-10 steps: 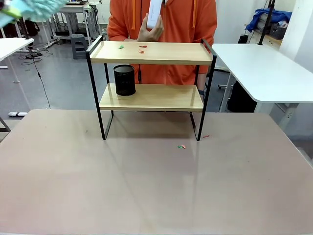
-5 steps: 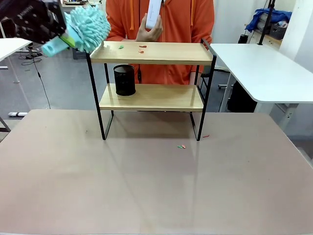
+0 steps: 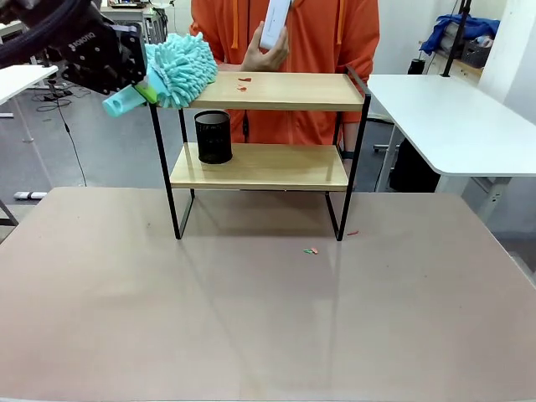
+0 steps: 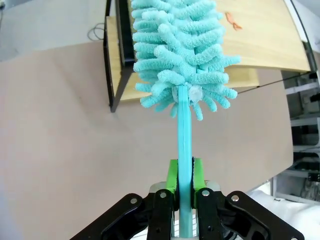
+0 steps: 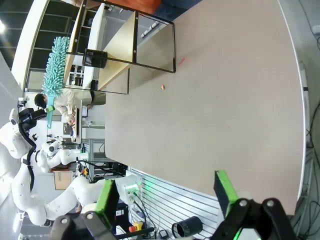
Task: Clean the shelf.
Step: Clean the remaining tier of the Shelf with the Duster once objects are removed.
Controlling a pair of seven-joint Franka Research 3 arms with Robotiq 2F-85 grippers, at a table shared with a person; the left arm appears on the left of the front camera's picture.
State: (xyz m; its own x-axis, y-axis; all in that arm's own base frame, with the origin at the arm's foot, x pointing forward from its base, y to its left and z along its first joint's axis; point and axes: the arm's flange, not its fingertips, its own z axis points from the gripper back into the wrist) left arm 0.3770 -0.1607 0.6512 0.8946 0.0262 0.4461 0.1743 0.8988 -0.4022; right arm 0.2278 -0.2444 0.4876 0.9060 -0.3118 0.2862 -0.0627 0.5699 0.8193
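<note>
Shelf (image 3: 285, 90) stands at the far middle of the brown table (image 3: 251, 327), legs on the tabletop. It has two light wooden boards in a black frame.

- Left gripper (image 3: 134, 87) is up at the shelf's left end, level with the top board. Its jaws are pressed together on the teal handle of a microfibre duster (image 3: 180, 69).
- In the left wrist view the green pads (image 4: 172, 176) clamp the handle from both sides. The gripper (image 4: 185, 186) is below, the fluffy head (image 4: 180, 50) ahead of it.
- The duster head lies over the left end of the top board and hides that corner. I cannot tell whether the fibres press on the wood or sit just above it.
- Red scraps (image 3: 244, 82) lie on the top board, just right of the head and apart from it.
- A black mesh pen cup (image 3: 213, 136) stands upright on the left part of the lower board.
- More small scraps are on the table: a red-and-green one (image 3: 311, 250) near the shelf's right front leg and a red one (image 3: 353, 233) just right of that leg.
- A person in an orange hoodie stands behind the shelf, one hand (image 3: 261, 54) holding up a white object (image 3: 274, 23).
- Right gripper (image 5: 166, 195) has its fingers spread wide with nothing between them, well away from the shelf (image 5: 120, 47). Its own view looks across the table to the far side.
</note>
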